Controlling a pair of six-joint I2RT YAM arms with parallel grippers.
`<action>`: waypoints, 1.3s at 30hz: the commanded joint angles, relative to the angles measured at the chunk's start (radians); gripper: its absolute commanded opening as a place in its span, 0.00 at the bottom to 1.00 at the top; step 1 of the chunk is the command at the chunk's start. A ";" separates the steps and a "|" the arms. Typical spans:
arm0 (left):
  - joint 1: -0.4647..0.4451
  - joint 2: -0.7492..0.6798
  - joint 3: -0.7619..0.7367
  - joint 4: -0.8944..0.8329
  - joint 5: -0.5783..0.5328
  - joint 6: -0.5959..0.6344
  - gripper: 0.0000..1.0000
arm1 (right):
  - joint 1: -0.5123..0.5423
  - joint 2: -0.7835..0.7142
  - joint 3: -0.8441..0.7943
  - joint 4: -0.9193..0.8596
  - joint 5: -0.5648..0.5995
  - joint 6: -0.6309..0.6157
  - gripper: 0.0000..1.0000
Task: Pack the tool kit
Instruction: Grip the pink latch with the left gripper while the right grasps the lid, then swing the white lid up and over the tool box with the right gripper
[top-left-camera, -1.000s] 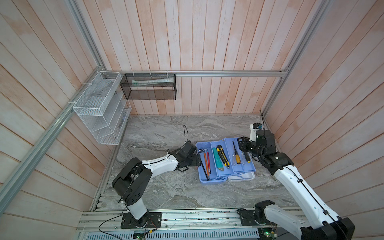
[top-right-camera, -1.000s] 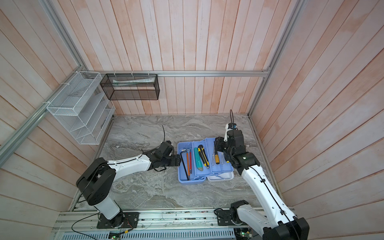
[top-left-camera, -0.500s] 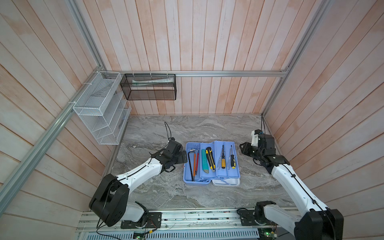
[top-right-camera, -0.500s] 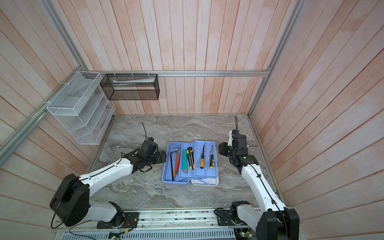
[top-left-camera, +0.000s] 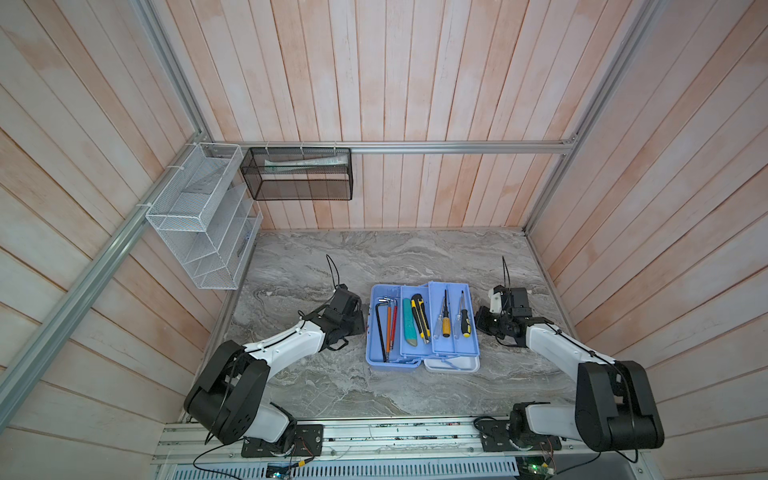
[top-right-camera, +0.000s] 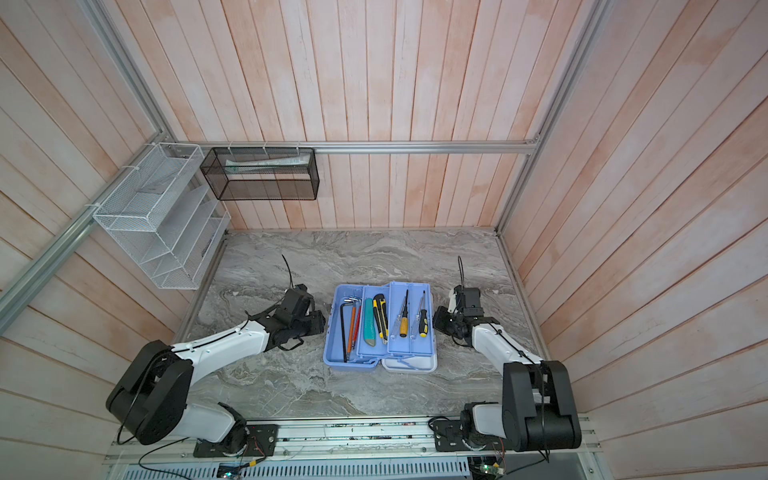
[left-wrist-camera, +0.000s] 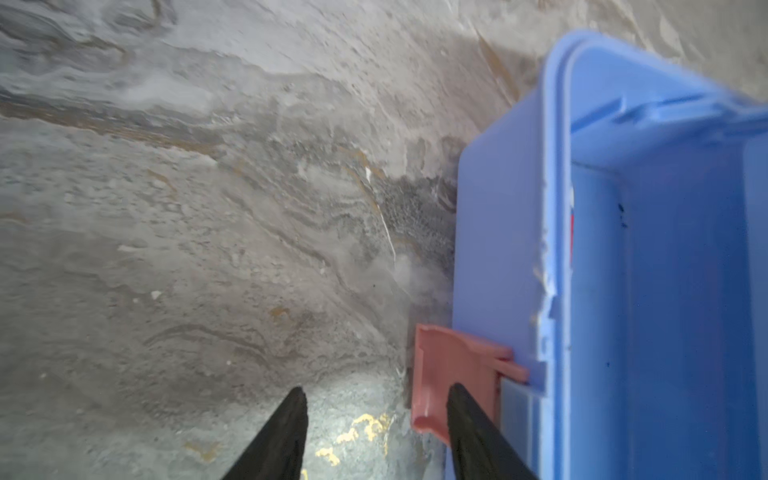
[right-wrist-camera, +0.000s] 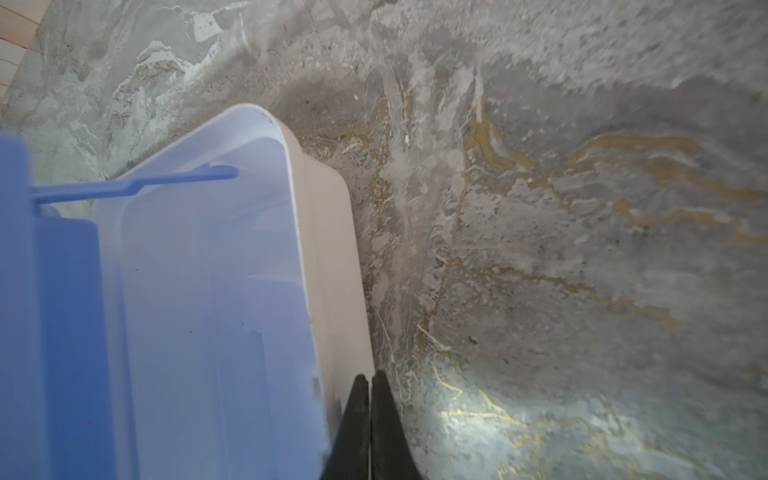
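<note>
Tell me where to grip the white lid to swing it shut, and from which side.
Grip the white lid by its free long rim, coming from the right arm's side. That thin upright wall is exposed, while the blue tray overhangs the rest. The right gripper is beside that wall but shut, so it would probably need to open first.

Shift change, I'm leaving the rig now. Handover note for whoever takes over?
Left gripper: open, empty, fingers by the pink latch.
Right gripper: shut, empty, beside the white lid.
Toolbox: mid-table, open, trays spread.
Done: hex keys, cutters and screwdrivers lie inside; no tools seen loose.
Left: fold trays in, close lid, latch.
</note>
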 joint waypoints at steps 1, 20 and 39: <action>0.003 0.011 -0.014 0.125 0.095 -0.003 0.41 | 0.001 0.020 -0.005 0.037 -0.044 -0.029 0.00; -0.030 0.050 -0.031 0.250 0.200 0.031 0.12 | -0.001 -0.054 -0.040 0.125 -0.307 -0.065 0.00; -0.029 0.031 -0.042 0.242 0.193 0.029 0.11 | -0.028 -0.255 0.002 -0.004 -0.435 -0.053 0.00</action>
